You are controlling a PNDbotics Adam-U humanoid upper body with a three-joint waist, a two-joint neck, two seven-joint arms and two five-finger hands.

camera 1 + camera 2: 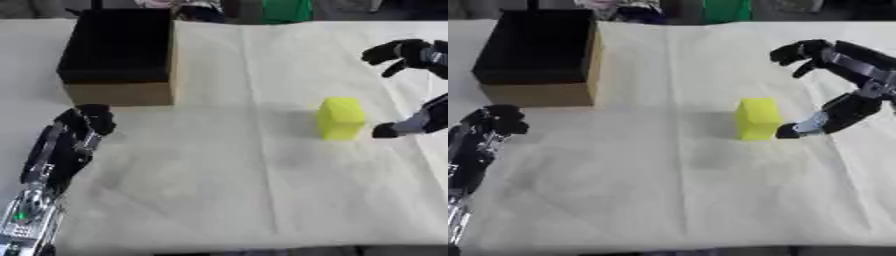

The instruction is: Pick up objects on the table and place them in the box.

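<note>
A small bright yellow upright block (pixel 757 119) is being shown standing on the pale cloth-covered counter (pixel 667 200), a little right of the counter's middle and well apart from every edge. Its long axis is being judged vertical.

The robot's right hand (pixel 833 80) is being held wide beside the block, coming in from the counter's right edge. The thumb tip (pixel 789 131) is being held in the air, higher than the block and to its right, while the fingers (pixel 794 52) are being held spread and raised beyond the block, toward the far edge. Nothing is being gripped yet.

The relation that matters is being read as this: the block is lying to the left of the right hand, beyond the tips of thumb and fingers, so the right hand is clearly the nearer 1.

The left hand (pixel 83 125) is being held still above the counter's near left corner, fingers curled upward around nothing.

The black-lined cardboard box (pixel 118 52), open at the top, is being shown at the far left corner, well apart from the block.
</note>
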